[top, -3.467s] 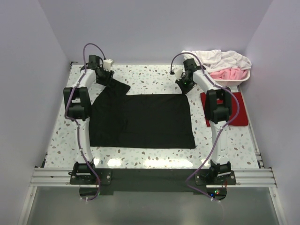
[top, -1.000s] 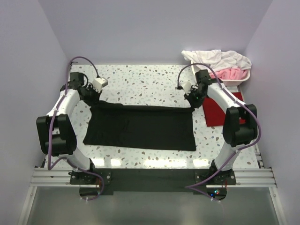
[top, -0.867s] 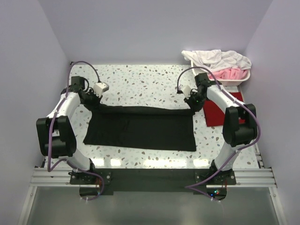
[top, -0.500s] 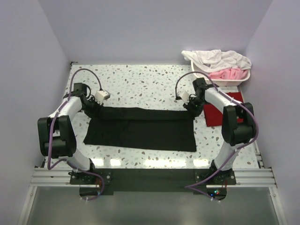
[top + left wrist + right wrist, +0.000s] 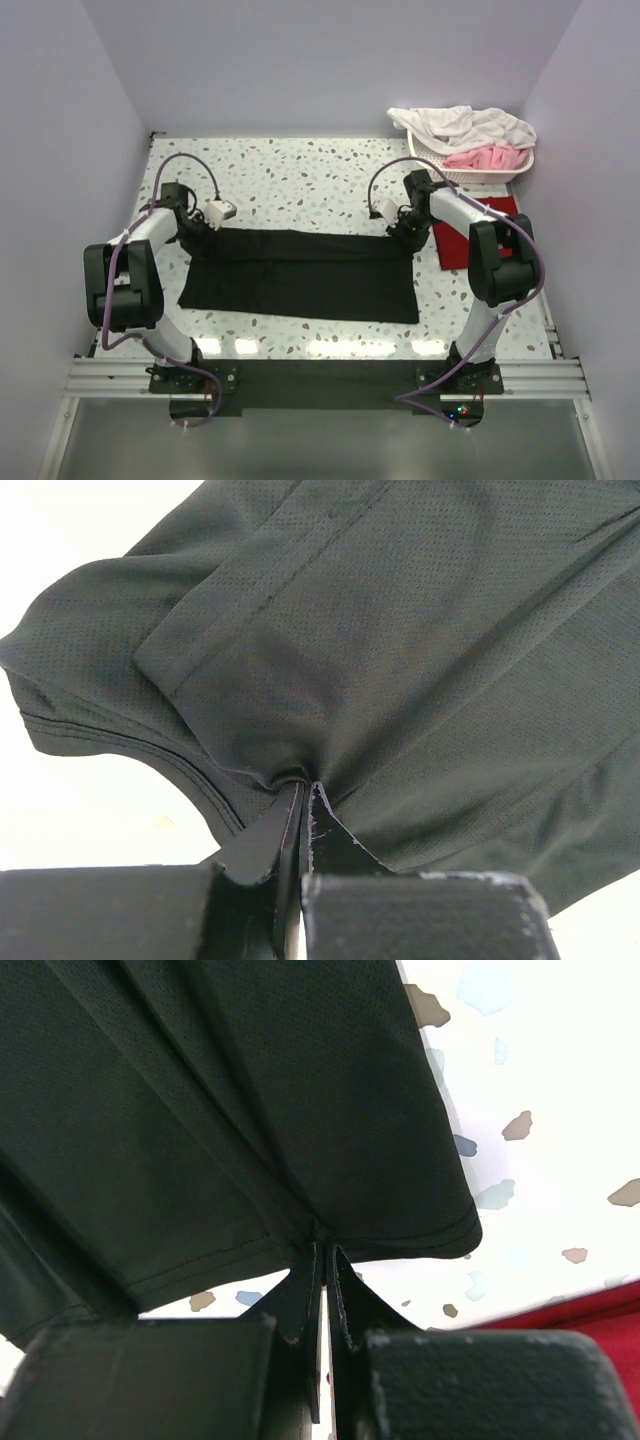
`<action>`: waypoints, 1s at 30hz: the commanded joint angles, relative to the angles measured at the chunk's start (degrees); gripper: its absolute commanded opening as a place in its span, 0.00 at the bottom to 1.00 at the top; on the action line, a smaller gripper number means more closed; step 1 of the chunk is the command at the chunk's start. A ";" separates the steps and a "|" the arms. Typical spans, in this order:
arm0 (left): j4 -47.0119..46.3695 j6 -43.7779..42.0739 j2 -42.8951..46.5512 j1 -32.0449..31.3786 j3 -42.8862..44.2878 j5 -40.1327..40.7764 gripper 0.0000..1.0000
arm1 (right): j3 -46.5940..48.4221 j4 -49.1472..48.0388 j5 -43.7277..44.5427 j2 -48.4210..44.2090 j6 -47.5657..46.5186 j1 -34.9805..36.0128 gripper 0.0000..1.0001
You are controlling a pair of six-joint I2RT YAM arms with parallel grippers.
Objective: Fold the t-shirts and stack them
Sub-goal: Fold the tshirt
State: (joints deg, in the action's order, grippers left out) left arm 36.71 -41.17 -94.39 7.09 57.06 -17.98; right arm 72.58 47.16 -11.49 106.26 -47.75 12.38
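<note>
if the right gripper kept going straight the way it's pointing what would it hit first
The black t-shirt: the right gripper is shut on its hem, so the cloth is directly ahead. The speckled table probably lies just behind it, though depth is hard to judge.

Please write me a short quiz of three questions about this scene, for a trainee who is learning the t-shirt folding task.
1. True or false: the left gripper and the right gripper are each shut on an edge of the black t-shirt.
2. Where does the dark red t-shirt lie? A) on the table, to the right of the black one; B) at the far left corner; C) on top of the black one.
3. What holds the white cloth and the pink cloth at the far right corner?
Key: 1 true; 2 A; 3 the basket.
</note>
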 commanded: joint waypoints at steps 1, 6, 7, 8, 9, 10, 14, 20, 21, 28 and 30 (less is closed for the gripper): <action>-1.73 -1.28 0.96 0.73 -0.19 1.98 0.00 | 1.33 0.74 2.26 -0.61 -1.03 -0.17 0.00; -1.47 -0.85 1.05 0.73 0.25 1.81 0.00 | 3.10 1.97 1.91 -0.96 -1.12 -0.17 0.00; -1.64 -0.67 1.66 0.82 0.16 1.63 0.00 | 3.45 2.67 1.82 -1.40 -1.29 -0.17 0.00; -1.64 -0.76 2.01 0.73 0.25 1.28 0.00 | 3.45 2.94 1.90 -1.66 -1.82 -0.25 0.00; -1.47 -1.02 2.36 0.73 0.33 0.93 0.00 | 3.10 3.12 1.91 -2.02 -2.08 -0.17 0.00; -0.77 -1.19 2.72 0.82 0.42 0.32 0.00 | 2.84 3.64 1.91 -2.72 -2.26 -0.08 0.00; 0.29 -2.42 2.28 0.73 0.25 0.40 0.00 | -0.32 3.56 3.21 -3.43 -3.84 0.71 0.00; 3.62 -5.05 2.98 0.82 0.51 -1.62 0.13 | 0.19 3.99 4.37 -2.37 -3.23 0.98 0.10; 4.59 -6.89 3.16 0.82 0.60 -1.88 0.19 | 1.33 4.87 4.19 -2.28 -3.49 1.06 0.17; 12.51 -7.53 0.62 1.34 11.56 -7.15 0.43 | 6.69 13.92 -2.39 -3.51 -3.85 1.06 0.41; 12.51 -5.17 -1.05 1.26 13.86 -7.95 0.44 | 9.06 14.98 -3.63 -3.43 -2.62 1.07 0.41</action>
State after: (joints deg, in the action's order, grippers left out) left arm 47.27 -47.42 -94.02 7.88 65.52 -21.76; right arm 77.10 57.84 -11.38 105.65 -51.13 13.47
